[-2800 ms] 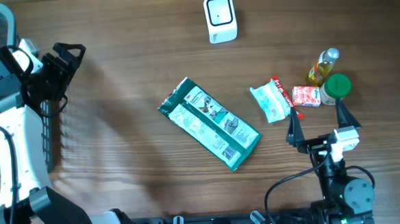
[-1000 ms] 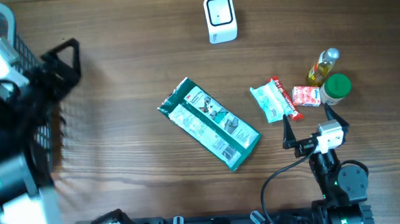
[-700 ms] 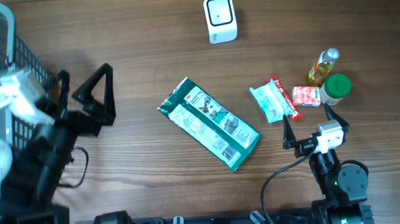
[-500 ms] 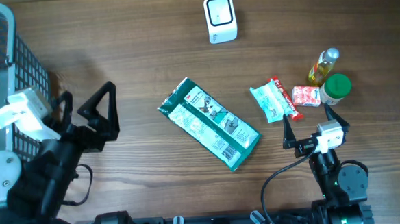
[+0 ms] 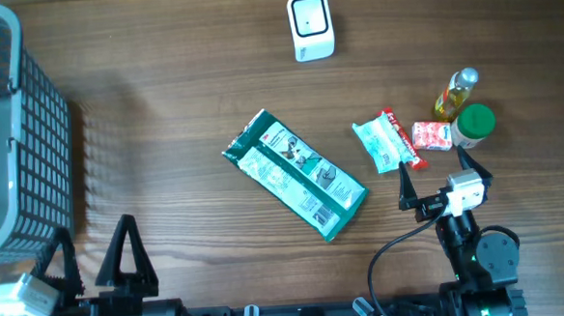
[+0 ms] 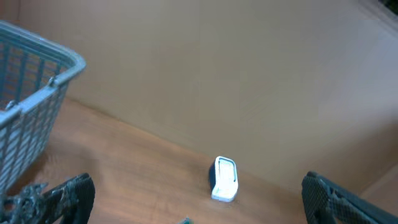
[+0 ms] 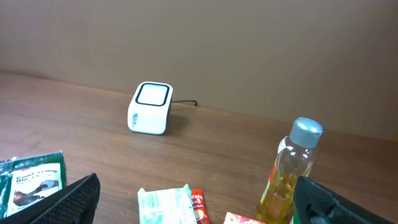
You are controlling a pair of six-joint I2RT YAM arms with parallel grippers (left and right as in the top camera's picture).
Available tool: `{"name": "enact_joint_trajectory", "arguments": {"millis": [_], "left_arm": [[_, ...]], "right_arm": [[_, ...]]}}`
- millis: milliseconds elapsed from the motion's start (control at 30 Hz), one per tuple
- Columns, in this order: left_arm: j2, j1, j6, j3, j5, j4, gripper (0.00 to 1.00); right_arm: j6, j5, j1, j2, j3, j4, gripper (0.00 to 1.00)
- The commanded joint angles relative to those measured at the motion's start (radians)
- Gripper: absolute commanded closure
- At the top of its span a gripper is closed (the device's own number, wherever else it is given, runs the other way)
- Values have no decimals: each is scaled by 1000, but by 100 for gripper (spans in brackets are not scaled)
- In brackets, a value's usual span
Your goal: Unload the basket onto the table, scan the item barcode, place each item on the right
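The white barcode scanner stands at the table's far edge. A long green package lies diagonally mid-table. To its right lie a teal-white packet, a red packet and a small red-white pack, next to an oil bottle and a green-lidded jar. My right gripper is open just in front of these, holding nothing. My left gripper is open and empty at the front left. Its wrist view shows the scanner far ahead between the fingers.
A blue-grey plastic basket fills the far left side, its rim in the left wrist view. The right wrist view shows the scanner, its cable, the bottle and a corner of the green package.
My left arm has swung away from the basket and up to the front left edge, jaws still open. The right arm and all items have stayed put over the last second.
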Motion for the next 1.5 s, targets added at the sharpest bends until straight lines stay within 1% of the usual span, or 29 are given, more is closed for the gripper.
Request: {"name": "enact_joint_trajectory", "arguments": {"millis": [0,267,367,500,633,767,833,1100,1200,1267,1400,1467], "left_arm": [[-59,-6,10,-103,-24,115,0],[-195,-6,11,-366,-24,455,0],[-195,-11,11,-448,-15,639,0],[-195,-11,11,-581,19,930,0],[-195,-10,11,-720,20,1173,0],[-195,2,11,-854,21,1306,0],[-195,2,11,-910,21,1313,0],[-196,2,12,-1044,11,1304,0],[-196,2,16,-1049,-2,1188,0],[-196,2,57,-1049,8,1126,0],[-196,2,195,-1049,25,924,0],[-196,2,259,-1049,25,850,0]], "right_arm": [[-13,-16,-5,-11,-1,3,0],[-13,-16,-5,-11,-1,3,1],[-12,-16,-5,-11,-1,3,0],[-13,-16,-5,-11,-1,3,0],[-13,-16,-5,-11,-1,3,0],[-13,-16,-5,-11,-1,3,0],[-13,-16,-5,-11,-1,3,0],[-13,-16,-5,-11,-1,3,0],[-13,-16,-5,-11,-1,3,0],[-12,-16,-5,-11,-1,3,0],[-13,-16,-5,-11,-1,3,0],[-12,-16,-5,-11,-1,3,0]]}}
